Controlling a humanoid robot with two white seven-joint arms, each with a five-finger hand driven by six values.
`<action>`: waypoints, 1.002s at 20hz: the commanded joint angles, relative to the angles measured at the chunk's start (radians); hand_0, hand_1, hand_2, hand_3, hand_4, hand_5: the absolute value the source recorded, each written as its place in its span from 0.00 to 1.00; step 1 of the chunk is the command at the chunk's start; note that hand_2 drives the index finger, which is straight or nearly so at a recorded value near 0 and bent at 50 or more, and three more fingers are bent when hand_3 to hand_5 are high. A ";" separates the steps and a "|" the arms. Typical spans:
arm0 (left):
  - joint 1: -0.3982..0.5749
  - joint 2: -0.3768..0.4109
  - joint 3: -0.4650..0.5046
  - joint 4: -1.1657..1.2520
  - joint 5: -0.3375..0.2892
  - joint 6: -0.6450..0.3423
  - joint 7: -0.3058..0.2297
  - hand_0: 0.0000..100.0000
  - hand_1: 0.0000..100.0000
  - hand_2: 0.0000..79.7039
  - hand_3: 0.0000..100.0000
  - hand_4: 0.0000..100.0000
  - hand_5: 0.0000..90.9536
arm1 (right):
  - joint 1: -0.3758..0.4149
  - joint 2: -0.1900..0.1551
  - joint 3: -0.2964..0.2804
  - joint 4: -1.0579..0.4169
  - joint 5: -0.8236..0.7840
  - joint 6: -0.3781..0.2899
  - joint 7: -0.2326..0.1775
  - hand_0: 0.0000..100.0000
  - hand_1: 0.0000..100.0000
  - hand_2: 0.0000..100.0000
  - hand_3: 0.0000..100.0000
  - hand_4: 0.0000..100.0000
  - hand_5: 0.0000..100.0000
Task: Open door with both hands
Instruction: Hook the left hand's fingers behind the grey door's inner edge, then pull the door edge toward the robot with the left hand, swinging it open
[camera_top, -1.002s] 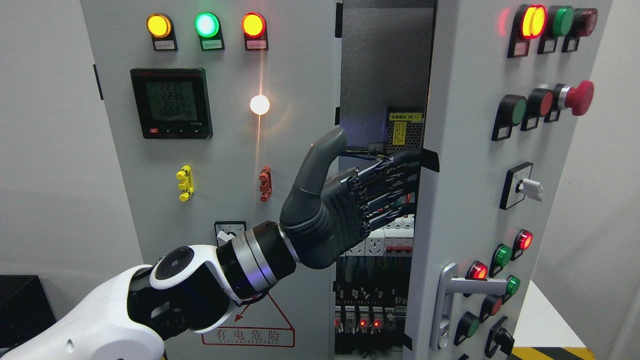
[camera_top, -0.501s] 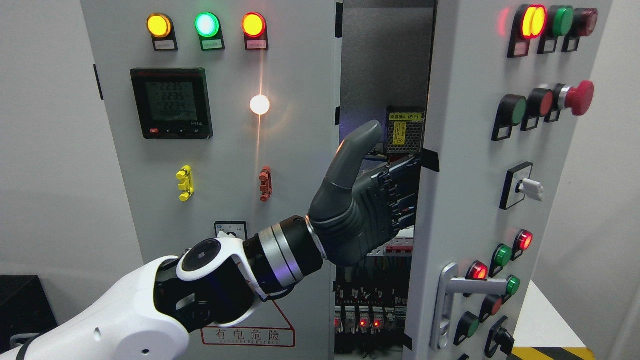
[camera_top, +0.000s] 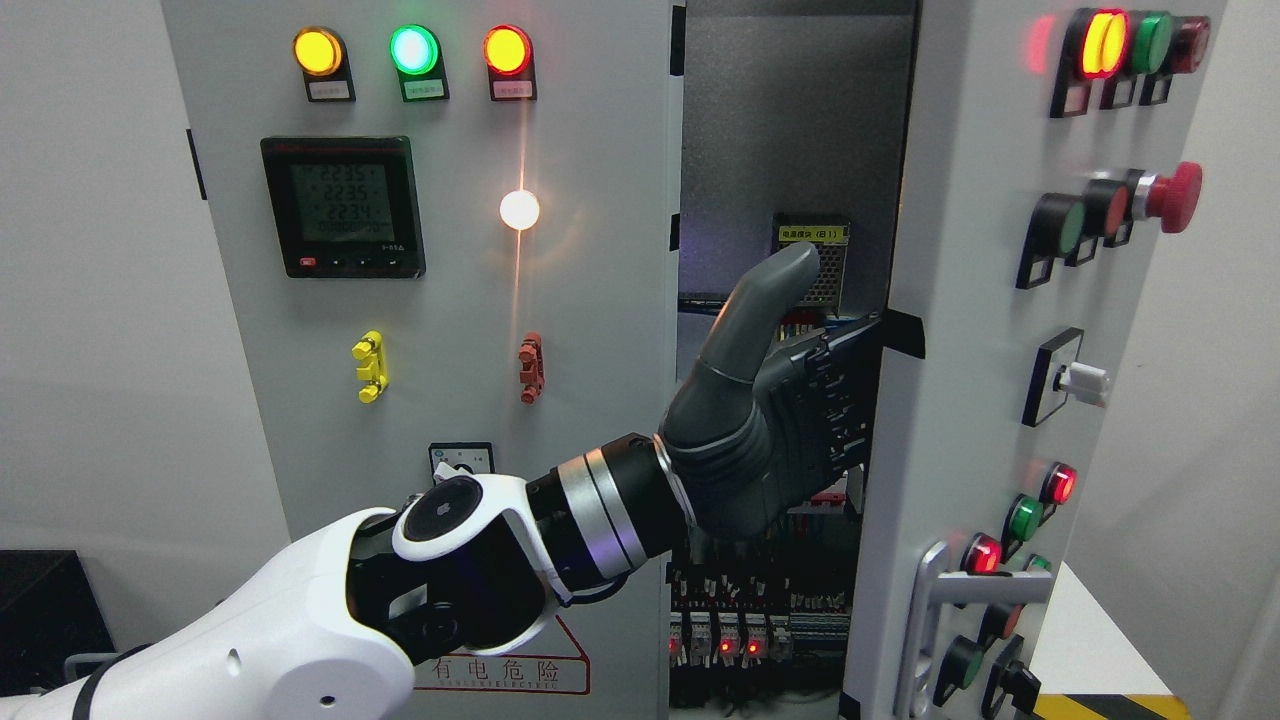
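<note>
The right door (camera_top: 985, 350) of the grey control cabinet (camera_top: 450, 400) stands partly open on the right side, swung out toward the camera. Its inner edge runs down right of the middle of the picture. The left hand (camera_top: 775, 420) reaches across from the lower left. Its dark fingers (camera_top: 840, 390) go behind that inner edge, at about the middle of the door's height, and the thumb (camera_top: 765, 300) sticks up in the open gap. The fingertips are hidden behind the door, so I cannot tell if they are curled tight on it or just pressing on it.

In the gap you can see inside the cabinet: a small box with a yellow label (camera_top: 812, 234) up high, just beside the thumb tip, and rows of little parts with red lights (camera_top: 725, 645) low down (under the wrist). The white arm (camera_top: 300, 620) covers the bottom of the left door, where there is a red warning sign (camera_top: 500, 672).

The left door has three round lamps (camera_top: 412, 50) at the top and a meter with a screen (camera_top: 343, 207) under them. The right door has a red mushroom button (camera_top: 1172, 196), more coloured buttons and a silver handle (camera_top: 945, 610) near the bottom. To the far right of the door there is a bare wall with some open room.
</note>
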 joint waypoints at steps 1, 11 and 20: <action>-0.012 -0.042 -0.012 0.004 0.027 -0.002 0.004 0.00 0.00 0.00 0.00 0.00 0.00 | 0.000 0.000 0.000 0.000 0.000 -0.001 0.000 0.00 0.00 0.00 0.00 0.00 0.00; -0.024 -0.068 -0.033 -0.014 0.031 0.007 0.004 0.00 0.00 0.00 0.00 0.00 0.00 | 0.000 0.000 0.000 0.000 0.000 0.001 0.000 0.00 0.00 0.00 0.00 0.00 0.00; -0.038 -0.145 -0.060 -0.006 0.030 0.009 0.004 0.00 0.00 0.00 0.00 0.00 0.00 | 0.000 0.000 0.000 0.000 0.000 -0.001 0.000 0.00 0.00 0.00 0.00 0.00 0.00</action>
